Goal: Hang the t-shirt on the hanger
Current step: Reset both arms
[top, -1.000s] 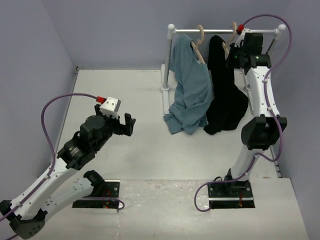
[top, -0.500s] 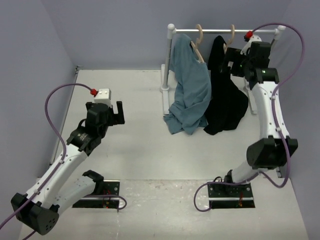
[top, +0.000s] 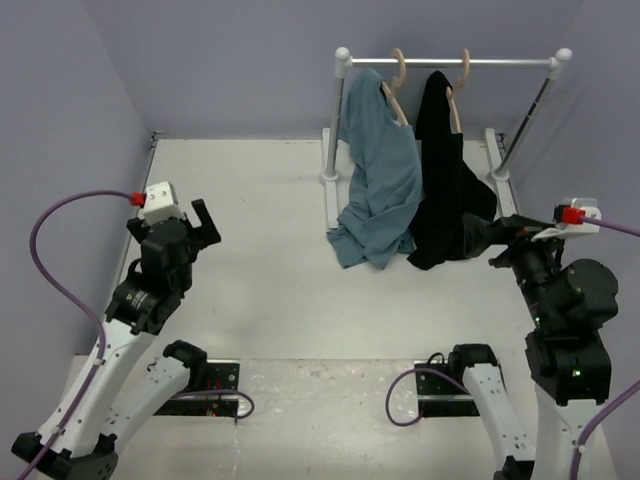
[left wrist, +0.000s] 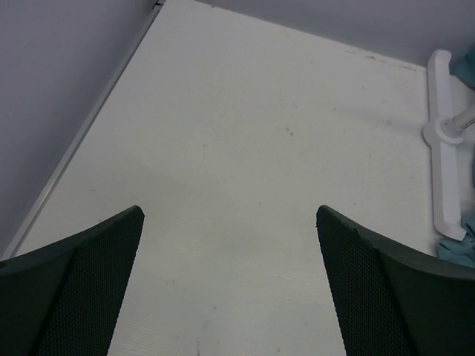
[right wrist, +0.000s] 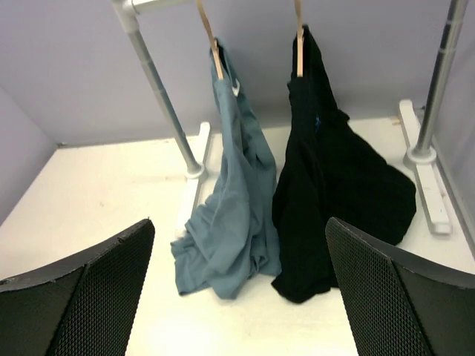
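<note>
Left claw (top: pixel 207 222): mine, jaws spread as wide as they go, nothing in them; it hangs over the bare table (top: pixel 270 200) near the left edge, well apart from the clothes
Right claw (right wrist: pixel 239 222): also gaping and empty; it sits on the right side and faces the rack, with open space between its fingers and the cloth
T-shirt (top: pixel 450 190): black and wrinkled, hanging toward the far right of the table, with its lower folds sagging down to the tabletop
How it will handle: I judge it light, limp and a little clingy; it will not break, but it folds on itself and would slide off a sloped shoulder if tugged from below
Where I would take hold: high up, at the collar or a shoulder seam, pinching one or two layers of cloth — not the bunched hem, where a pull would drag the whole thing askew
Blue-grey garment (top: pixel 385 190): just left of the black one, and the two seem to touch low down, so a careless pinch there could catch both
Hanger (top: pixel 460 85): tan wood under the black collar; only the neck, hook and one bare arm show, so I cannot tell how well both shoulders are seated
Rail (top: pixel 500 62): white bar along the far edge, carrying both hooks
</note>
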### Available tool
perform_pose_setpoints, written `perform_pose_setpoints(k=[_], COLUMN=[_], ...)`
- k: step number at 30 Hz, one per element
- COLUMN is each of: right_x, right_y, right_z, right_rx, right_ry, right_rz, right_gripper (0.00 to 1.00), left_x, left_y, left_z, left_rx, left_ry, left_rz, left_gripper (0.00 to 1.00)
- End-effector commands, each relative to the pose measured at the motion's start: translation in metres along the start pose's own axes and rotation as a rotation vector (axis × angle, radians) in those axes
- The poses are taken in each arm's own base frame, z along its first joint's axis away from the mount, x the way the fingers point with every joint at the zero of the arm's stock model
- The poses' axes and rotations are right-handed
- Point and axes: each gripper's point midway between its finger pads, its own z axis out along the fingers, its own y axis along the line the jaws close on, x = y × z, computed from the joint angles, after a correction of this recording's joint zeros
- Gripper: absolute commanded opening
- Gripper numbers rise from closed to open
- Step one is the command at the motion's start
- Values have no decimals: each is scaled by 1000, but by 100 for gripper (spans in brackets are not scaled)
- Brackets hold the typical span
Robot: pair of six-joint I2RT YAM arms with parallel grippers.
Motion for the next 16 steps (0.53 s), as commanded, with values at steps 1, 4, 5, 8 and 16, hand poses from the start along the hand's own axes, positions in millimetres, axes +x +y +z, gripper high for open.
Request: perform_pose_setpoints(k=[1, 4, 5, 8, 16], right_x=[60, 93, 97, 105, 106], right_y=[-6, -7, -9, -28, -31], right_z=[-2, -3, -3, -3, -1], right_rx=[2, -13, -10, 78, 92], right_ry=[202, 286, 295, 276, 253], right_rz=[20, 39, 40, 15, 13], right_gripper=[99, 99, 99, 99, 99], left_x=[12, 26, 28, 28, 31], left_y=[15, 12, 10, 9, 7], left_z=[-5, -3, -3, -3, 0], left_rx=[-25, 11, 23, 33, 38], left_ry=[-24, -29, -27, -28, -17], left_rz=[-15, -22, -18, 1, 17], left_gripper=[100, 100, 100, 100, 100])
